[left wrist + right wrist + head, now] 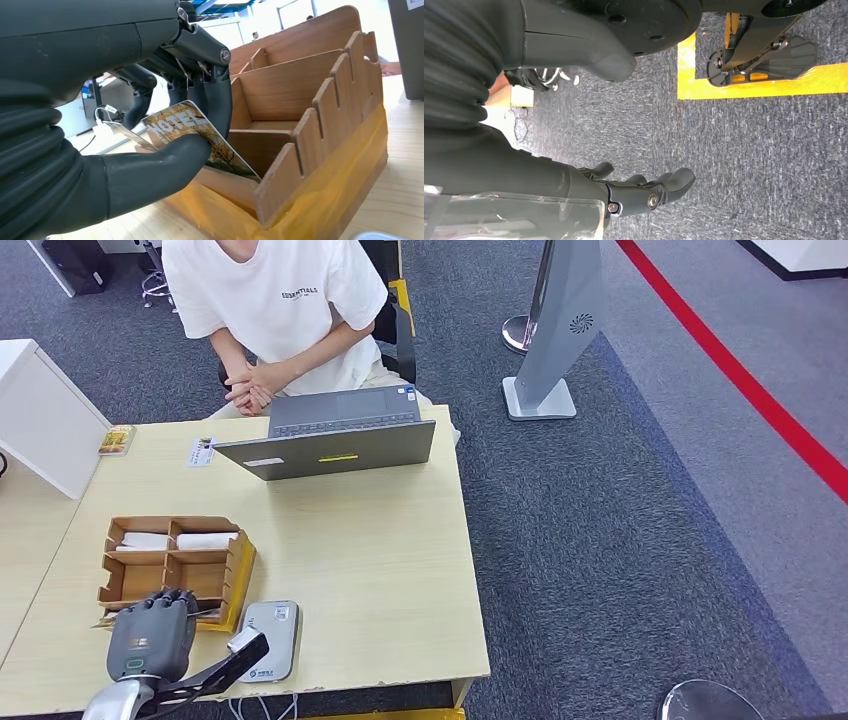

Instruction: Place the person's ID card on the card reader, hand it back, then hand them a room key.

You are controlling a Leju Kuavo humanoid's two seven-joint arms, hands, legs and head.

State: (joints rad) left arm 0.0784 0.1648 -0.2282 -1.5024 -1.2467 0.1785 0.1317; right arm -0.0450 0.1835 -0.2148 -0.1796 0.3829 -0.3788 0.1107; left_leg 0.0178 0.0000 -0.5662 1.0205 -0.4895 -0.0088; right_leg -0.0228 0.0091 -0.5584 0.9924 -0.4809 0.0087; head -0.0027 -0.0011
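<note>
Wooden walls split the little box on the pale table into small spaces, and two white rolls lie in the far ones. The robot's left hand is at the near end of this box. Up close, its thick thumb and dark fingers pinch a room key, a card with a yellow tree picture and the word HOTEL on it. One end of the card is down in the nearest space of the box. Just beside the box lies the grey card reader. The ID card rests at the far edge of the table, next to a grey laptop. A person in a white shirt sits behind the laptop with hands folded. The right hand hangs over grey carpet, its fingers loose and apart, holding nothing.
</note>
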